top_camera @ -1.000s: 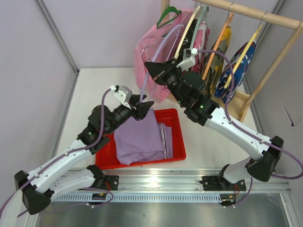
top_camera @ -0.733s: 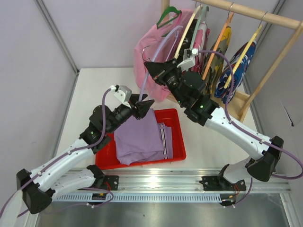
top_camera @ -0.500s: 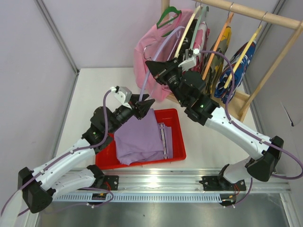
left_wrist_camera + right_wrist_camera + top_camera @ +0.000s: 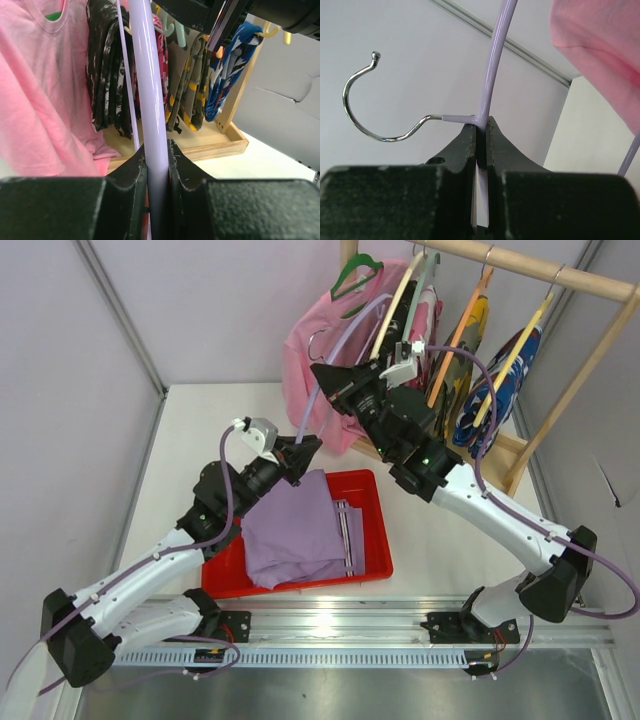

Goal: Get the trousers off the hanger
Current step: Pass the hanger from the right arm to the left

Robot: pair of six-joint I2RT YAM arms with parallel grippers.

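Top external: lavender trousers (image 4: 295, 530) lie lengthwise near-to-far in tray (image 4: 374, 525).

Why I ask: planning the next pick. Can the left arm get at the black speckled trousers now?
Probably not: the left gripper is clamped on the lavender hanger, not free for the black speckled trousers.

White table (image 4: 185, 425) carries a red tray (image 4: 374, 532) near its front; wooden rack (image 4: 503, 454) stands behind.

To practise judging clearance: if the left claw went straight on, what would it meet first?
Likely the black trousers hanging on the rack, though depth is unclear; the left claw is clamped on the hanger.
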